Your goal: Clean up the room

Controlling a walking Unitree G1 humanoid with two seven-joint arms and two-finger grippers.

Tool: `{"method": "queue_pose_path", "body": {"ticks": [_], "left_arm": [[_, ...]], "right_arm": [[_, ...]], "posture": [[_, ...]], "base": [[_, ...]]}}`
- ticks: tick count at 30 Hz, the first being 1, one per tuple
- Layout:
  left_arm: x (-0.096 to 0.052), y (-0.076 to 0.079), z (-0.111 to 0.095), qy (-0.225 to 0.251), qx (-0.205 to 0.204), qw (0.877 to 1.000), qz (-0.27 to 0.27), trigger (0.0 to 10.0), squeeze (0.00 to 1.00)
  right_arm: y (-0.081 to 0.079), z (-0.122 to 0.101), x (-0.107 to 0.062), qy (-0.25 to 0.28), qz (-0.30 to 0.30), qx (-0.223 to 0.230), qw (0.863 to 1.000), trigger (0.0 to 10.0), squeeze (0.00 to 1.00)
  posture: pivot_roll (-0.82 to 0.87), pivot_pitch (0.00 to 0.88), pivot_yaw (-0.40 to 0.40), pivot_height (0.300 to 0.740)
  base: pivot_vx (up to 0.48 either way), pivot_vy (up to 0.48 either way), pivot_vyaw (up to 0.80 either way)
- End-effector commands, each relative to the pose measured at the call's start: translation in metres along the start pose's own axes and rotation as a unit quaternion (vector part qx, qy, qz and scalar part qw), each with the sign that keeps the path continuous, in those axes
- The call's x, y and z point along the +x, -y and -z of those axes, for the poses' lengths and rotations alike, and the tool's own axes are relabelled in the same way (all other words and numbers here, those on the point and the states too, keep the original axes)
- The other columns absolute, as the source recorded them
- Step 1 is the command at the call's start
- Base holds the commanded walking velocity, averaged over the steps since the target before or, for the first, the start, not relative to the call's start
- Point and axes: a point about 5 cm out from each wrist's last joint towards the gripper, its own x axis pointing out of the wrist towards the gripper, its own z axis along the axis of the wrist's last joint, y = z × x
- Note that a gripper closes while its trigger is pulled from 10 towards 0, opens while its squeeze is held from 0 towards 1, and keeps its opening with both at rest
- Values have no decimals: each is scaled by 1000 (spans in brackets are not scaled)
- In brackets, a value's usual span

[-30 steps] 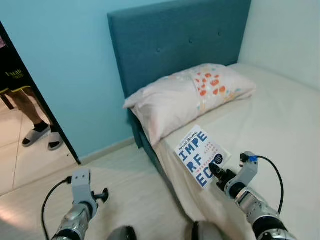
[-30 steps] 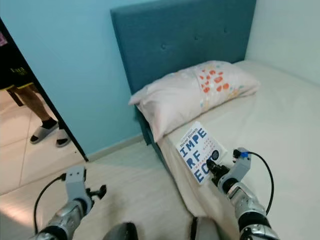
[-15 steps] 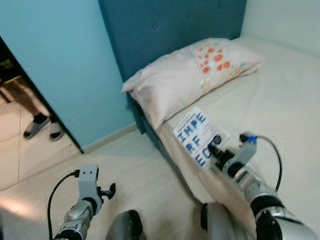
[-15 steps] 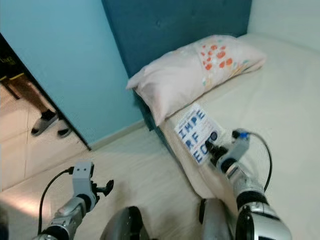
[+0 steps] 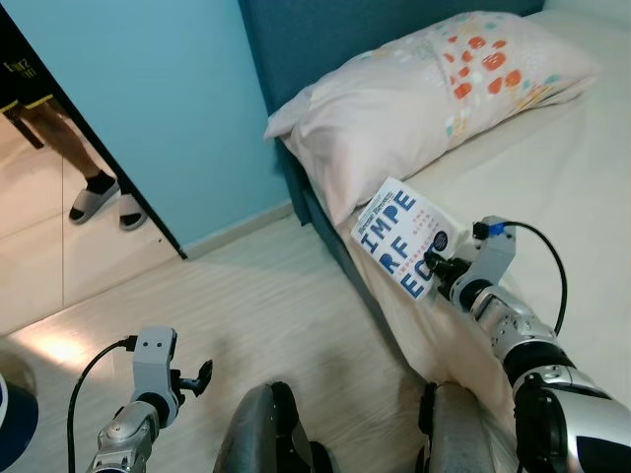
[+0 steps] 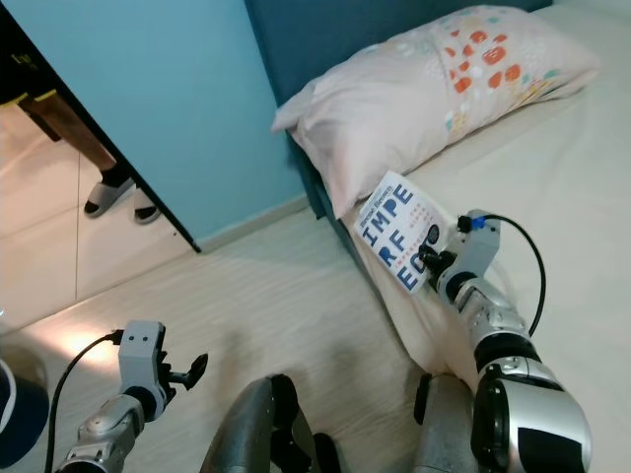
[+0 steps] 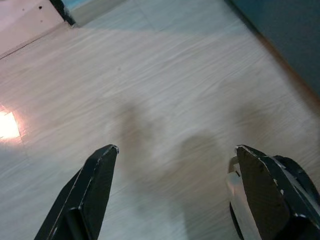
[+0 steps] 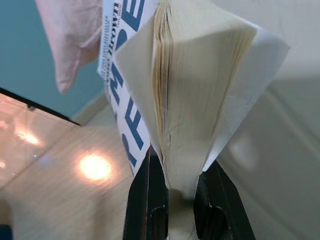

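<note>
Book [image 5: 402, 239]: a white paperback with large blue cover lettering. It is lifted off the bed [image 5: 572, 187], held tilted near the bed's outer edge, just below the pillow [image 5: 434, 94]. In the right wrist view the pages fan open above the fingers, and the front cover hangs away from the page block.

Right gripper [image 5: 441, 269]: closed on the book's lower corner. The two black fingers [image 8: 147, 192] clamp a pinch of pages and cover between them. The grip is at one corner only, so the book is judged likely to flap or slip under fast motion.

Left gripper [image 5: 200, 376]: low over the wooden floor [image 5: 266, 305], on the side away from the bed. Fingers spread wide apart; nothing held.

Surroundings, relative to the bed: the pillow lies at the head end against the blue headboard [image 6: 296, 20]. A person's legs in slippers [image 5: 104, 197] stand beyond a dark door edge, well apart from the bed.

Task status: pick-up of the book appears complete. Remaining: carry the book to a storage place and release it. No shelf or table is visible, so the destination cannot be determined. The pillow lies askew, with one corner overhanging the bed's edge; it may still need straightening.
</note>
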Motion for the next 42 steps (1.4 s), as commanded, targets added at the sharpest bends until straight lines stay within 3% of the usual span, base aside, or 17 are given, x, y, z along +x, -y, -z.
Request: {"method": "queue_pose_path", "body": {"ticks": [1,5,10,18,27,29,34,35,42], "left_arm": [[-9,-8,10,-18,14,1000,-2,10000,0],[-11,-6,12,-19,15,1000,3,10000,0],[-16,-5,17,-26,14,1000,9,10000,0],[-21,-3,28,-44,9,999,6,10000,0],[-24,1,32,-51,8,999,10,10000,0],[-26,1,35,-54,5,999,6,10000,0],[-29,2,39,-59,3,998,5,10000,0],[-29,3,40,-59,1,998,5,10000,0],[-26,6,39,-59,-2,998,5,10000,0]], "right_arm": [[10,4,-4,-10,34,-11,999,10000,0],[17,0,-6,0,50,-11,999,10000,0],[41,-26,-17,45,96,3,994,10000,0],[60,-35,-28,53,119,1,991,10000,20],[63,-33,-30,34,112,-21,993,10000,110],[61,-35,-29,28,103,-35,994,10000,502],[59,-39,-28,27,95,-46,994,10000,651],[60,-46,-28,33,105,-61,992,10000,875],[65,-59,-32,55,137,-76,986,10000,898]], "posture": [[96,357,197,562],[96,357,197,562],[97,356,200,562],[80,358,198,562],[79,358,190,562],[73,360,185,562],[73,360,184,562],[70,356,181,562],[60,340,174,562]], "base": [[0,0,0],[0,0,0],[0,0,0],[0,0,0],[0,0,0],[0,0,0],[0,0,0],[0,0,0],[0,0,0]]}}
